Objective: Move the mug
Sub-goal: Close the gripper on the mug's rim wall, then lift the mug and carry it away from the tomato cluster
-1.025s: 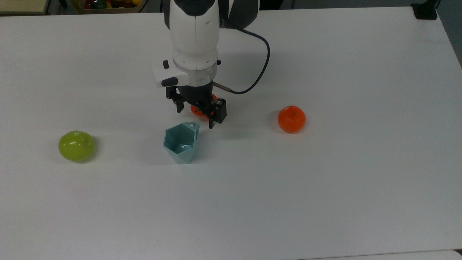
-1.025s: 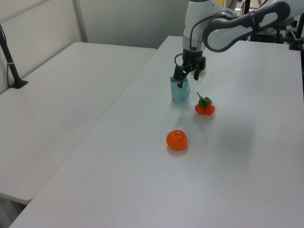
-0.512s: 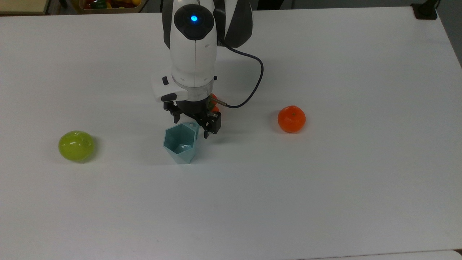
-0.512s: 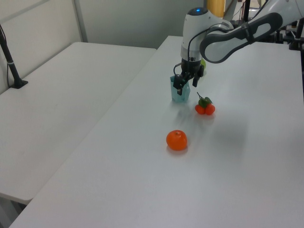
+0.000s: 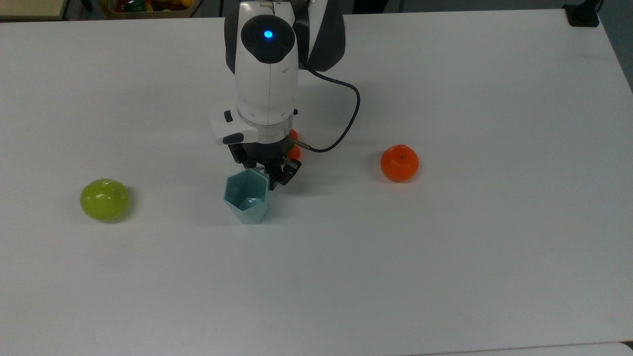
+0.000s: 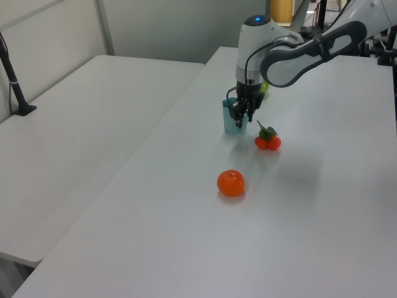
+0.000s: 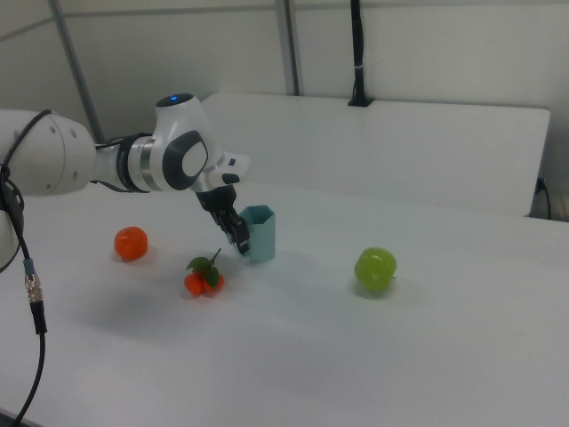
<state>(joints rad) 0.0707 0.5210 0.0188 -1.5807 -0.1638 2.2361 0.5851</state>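
1. The mug (image 5: 247,195) stands upright on the white counter (image 5: 445,247), its handle side touching the jaws; it looks light, stiff, thin-walled plastic, likely slick.
2. Handle or rim wall seems the best hold.
3. The jaws (image 5: 265,170) look narrowed around the handle, apparently pinching it.
4. The right view reveals small stemmed orange fruits (image 7: 204,278) just beside the jaws; the top view half hides them.

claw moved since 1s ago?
Yes. In the top view the claw came down-frame and closed in on the mug handle, away from the orange, which stayed put.
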